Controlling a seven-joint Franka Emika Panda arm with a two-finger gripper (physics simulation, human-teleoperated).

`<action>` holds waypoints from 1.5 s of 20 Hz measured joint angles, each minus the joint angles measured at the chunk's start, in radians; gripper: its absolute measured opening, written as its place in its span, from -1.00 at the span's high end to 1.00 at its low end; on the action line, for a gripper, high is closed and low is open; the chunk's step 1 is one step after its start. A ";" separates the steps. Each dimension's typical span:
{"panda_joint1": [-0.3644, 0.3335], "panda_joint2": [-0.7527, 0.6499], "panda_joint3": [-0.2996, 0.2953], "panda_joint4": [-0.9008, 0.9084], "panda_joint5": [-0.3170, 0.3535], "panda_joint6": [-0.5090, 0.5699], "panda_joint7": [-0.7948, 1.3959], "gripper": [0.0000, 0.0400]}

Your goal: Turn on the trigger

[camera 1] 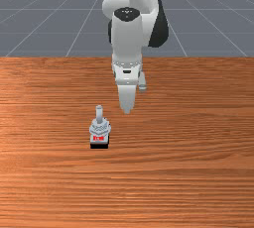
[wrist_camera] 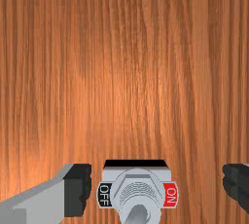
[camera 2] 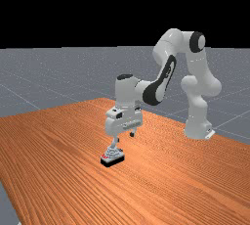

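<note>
Wood tabletop (camera 1: 188,172)'s holding the switch (wrist_camera: 138,184) nr the gripper (wrist_camera: 156,188), its fingers standing wide apart; it should be aligning w/ the lever (camera 1: 99,113), lowering slowly, then pushing gently twd the ON label (wrist_camera: 170,195).

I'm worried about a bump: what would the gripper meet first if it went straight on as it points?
Probably the table, just to the front view's right of the switch, though depth below the gripper is unclear.

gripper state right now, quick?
Gripper: open, holding nothing; fingers wide apart, neither touching the switch.
</note>
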 joint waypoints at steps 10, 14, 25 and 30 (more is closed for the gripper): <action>0.000 -0.131 0.000 0.442 0.001 -0.589 0.000 0.99; 0.001 -0.133 -0.002 0.436 0.001 -0.581 0.015 1.00; -0.004 -0.128 0.000 0.439 0.015 -0.583 0.000 1.00; -0.002 -0.139 -0.001 0.417 0.005 -0.556 0.007 1.00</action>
